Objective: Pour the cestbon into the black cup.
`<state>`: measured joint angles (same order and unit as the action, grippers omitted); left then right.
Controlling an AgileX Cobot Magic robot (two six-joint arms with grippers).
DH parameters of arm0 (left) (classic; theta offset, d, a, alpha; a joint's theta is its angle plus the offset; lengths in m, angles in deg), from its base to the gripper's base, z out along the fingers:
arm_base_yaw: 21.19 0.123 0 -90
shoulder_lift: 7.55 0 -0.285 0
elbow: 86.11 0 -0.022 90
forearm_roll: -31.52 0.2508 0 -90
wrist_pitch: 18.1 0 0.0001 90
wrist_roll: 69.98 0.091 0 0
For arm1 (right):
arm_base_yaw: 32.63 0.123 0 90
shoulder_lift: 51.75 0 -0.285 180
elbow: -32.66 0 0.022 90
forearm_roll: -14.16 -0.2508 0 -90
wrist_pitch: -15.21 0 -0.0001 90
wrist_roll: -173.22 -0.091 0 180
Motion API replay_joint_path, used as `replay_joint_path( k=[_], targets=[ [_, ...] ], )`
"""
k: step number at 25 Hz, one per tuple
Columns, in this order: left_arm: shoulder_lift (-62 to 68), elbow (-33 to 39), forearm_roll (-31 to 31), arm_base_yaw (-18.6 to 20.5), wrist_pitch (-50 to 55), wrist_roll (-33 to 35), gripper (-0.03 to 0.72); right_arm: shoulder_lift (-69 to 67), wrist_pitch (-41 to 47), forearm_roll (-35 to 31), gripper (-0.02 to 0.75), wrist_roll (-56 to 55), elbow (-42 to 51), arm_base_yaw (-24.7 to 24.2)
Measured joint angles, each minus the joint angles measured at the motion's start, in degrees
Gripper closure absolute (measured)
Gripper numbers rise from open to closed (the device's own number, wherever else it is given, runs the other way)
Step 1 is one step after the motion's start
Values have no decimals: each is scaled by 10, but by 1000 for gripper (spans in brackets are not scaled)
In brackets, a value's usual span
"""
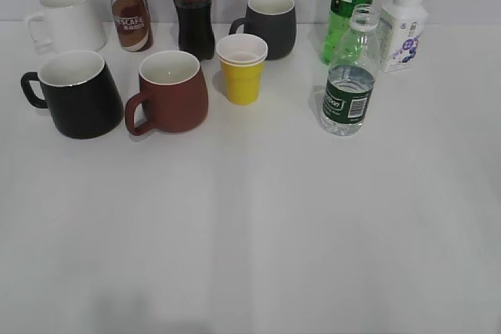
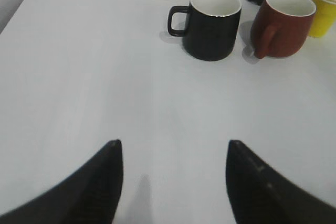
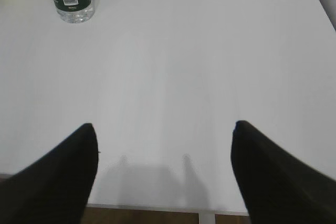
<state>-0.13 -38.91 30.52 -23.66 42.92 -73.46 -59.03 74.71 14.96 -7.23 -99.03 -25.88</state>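
Clear ribbed plastic with a dark green label, the uncapped cestbon water bottle (image 1: pixel 349 76) stands upright on the right side of the white tabletop (image 1: pixel 258 224), just in front of a bright green soda bottle (image 1: pixel 350 5), with water filling only its lower part. The glossy black cup with a white interior and loop handle (image 1: pixel 77 93) sits well apart at the far left, beside a reddish-brown mug (image 1: pixel 167 91), and its inside looks empty as far as the left wrist view shows. Nothing of the task appears done: the bottle is untouched and no water has been poured. The left gripper (image 2: pixel 173 174) and the right gripper (image 3: pixel 165 169) both hover over bare tabletop with jaws spread wide, holding nothing. Grasping, carrying across, and tilting over the cup all seem still ahead.
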Motion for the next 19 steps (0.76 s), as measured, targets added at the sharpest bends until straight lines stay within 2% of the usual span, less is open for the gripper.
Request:
replay_joint_path(
  k=[19],
  targets=[
    [0,0,0,0,0,0,312,0,0,-1,145,0,0,0]
  ],
)
